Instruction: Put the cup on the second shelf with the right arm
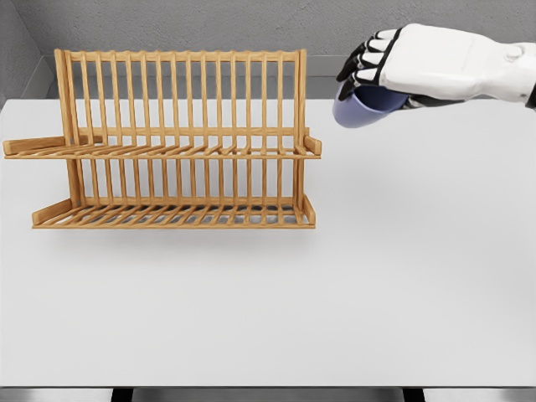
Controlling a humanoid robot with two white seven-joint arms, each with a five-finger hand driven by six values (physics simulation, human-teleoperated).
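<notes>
While my right hand (381,63) grips the blue cup (364,105) from above, well right of the rack (180,142) over the counter (377,276), it seems light, rigid, and slippery at its rim.

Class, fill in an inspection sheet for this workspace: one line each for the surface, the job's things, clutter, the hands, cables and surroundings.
Surface: white table, flat, bare apart from the rack.
Job's things: wooden rack with two slatted shelves, standing upright at the left, both shelves hold nothing; bluish cup held in the air right of the rack, above upper-shelf level.
Clutter: nothing seen.
Hands: right hand comes in from the upper right, fingers curled over the cup; left hand not in view.
Cables: nothing seen.
Surroundings: grey wall behind the table.
</notes>
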